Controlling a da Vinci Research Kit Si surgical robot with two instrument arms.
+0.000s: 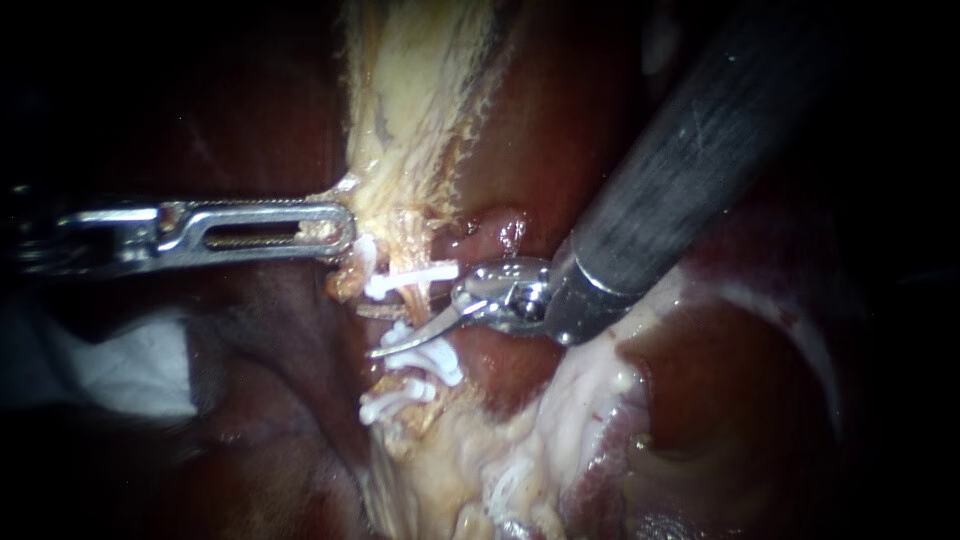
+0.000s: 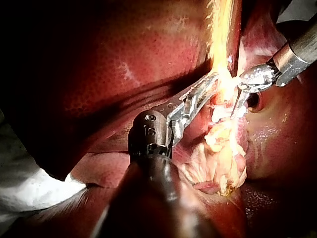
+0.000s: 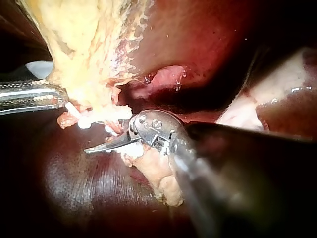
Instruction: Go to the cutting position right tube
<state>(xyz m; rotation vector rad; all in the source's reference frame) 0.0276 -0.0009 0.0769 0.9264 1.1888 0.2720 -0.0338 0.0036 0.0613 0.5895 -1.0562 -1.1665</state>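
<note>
My left instrument (image 1: 340, 232) comes in level from the left, its slotted jaws shut on the pale yellow strand of tissue (image 1: 420, 90) and holding it taut. Just below that grip, white clips (image 1: 410, 277) cross a thin pale tube (image 1: 418, 298), and more clips (image 1: 430, 362) sit lower down. My right instrument (image 1: 380, 350) reaches in from the upper right. Its curved blades are open, with the tip across the tissue between the upper and lower clips. In the right wrist view the blades (image 3: 89, 149) point past a clip (image 3: 81, 120). I cannot tell which tube is the right one.
Dark red liver (image 2: 124, 59) surrounds the site. Pale, glistening tissue folds (image 1: 590, 400) lie below the right shaft (image 1: 700, 160). White gauze (image 1: 130, 365) sits at the left, under the left instrument.
</note>
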